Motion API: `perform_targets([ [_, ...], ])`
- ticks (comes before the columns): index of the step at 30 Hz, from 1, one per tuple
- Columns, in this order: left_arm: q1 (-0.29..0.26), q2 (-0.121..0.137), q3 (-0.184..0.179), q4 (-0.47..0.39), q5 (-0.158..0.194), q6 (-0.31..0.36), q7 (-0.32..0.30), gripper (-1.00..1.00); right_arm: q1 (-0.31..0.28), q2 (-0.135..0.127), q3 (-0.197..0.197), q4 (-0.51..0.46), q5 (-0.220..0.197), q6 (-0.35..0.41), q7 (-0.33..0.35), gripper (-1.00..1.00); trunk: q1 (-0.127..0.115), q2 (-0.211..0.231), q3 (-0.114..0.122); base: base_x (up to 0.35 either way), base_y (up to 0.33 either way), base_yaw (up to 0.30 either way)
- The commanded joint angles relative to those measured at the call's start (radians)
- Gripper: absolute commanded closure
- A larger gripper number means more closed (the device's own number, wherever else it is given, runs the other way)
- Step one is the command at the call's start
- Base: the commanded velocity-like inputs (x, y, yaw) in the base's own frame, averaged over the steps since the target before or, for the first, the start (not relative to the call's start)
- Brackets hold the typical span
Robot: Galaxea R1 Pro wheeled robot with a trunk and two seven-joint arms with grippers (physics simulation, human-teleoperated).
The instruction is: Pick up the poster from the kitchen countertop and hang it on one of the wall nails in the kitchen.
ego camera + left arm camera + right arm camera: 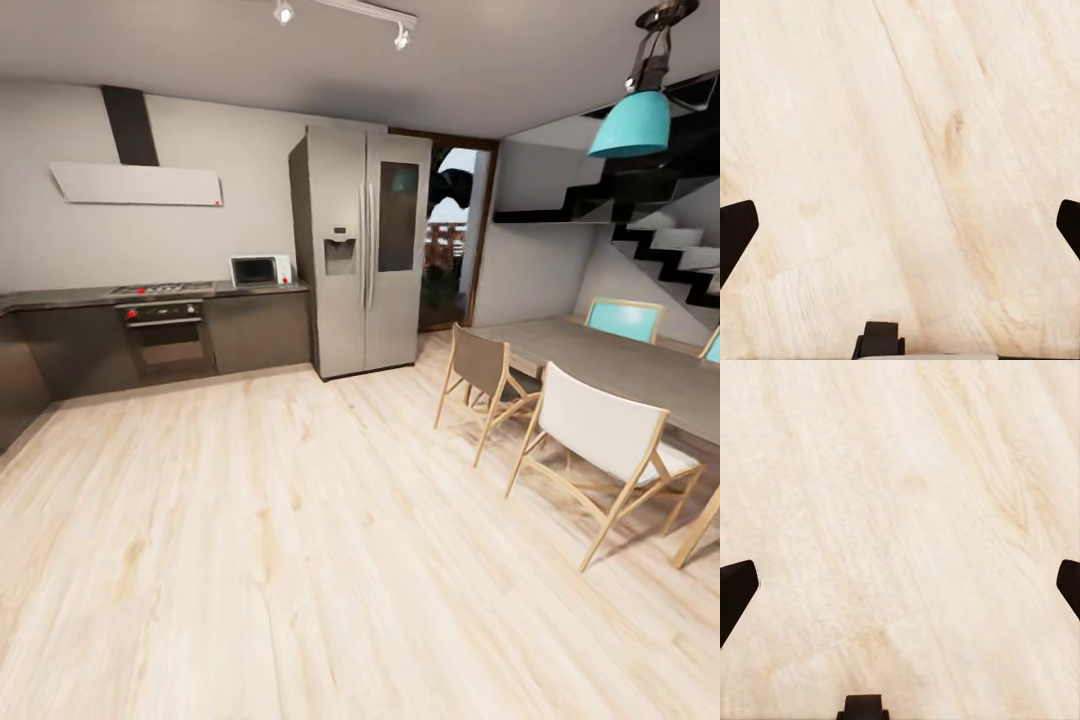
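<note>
A: What stood on the far left?

B: The kitchen surface (60,296) with the hob (160,289) and a microwave (259,270); right of it the fridge (362,250), then the dining table (640,370) with chairs (600,440). I could not find the poster on the stretch I saw.

A: And the end effectors?

B: The left end effector (900,225) and the right end effector (900,585) were both released, holding nothing, above the wooden floor (300,560).

A: What was the risk?

B: I think the base could clip a chair while driving.
</note>
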Motion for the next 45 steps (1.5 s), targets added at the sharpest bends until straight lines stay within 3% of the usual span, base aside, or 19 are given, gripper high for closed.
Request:
perform_targets([
  [1,0.0,-0.001,0.004,-0.001,0.0,-0.002,0.0,-1.0,-0.001,0.0,0.001,0.001,0.004,-0.002,-0.004,-1.0,0.0,0.0,-0.001,0.0,0.0,0.282],
  [26,0.0,-0.001,0.014,-0.001,0.0,-0.001,0.001,-1.0,-0.001,0.0,0.001,0.002,0.005,-0.002,-0.004,-1.0,0.0,0.0,-0.001,0.005,0.0,0.282],
  [45,0.0,-0.001,0.014,-0.001,0.0,-0.001,0.001,-1.0,-0.001,-0.002,0.001,0.03,0.005,0.002,0.002,-1.0,0.0,0.0,-0.002,0.295,0.0,0.066],
])
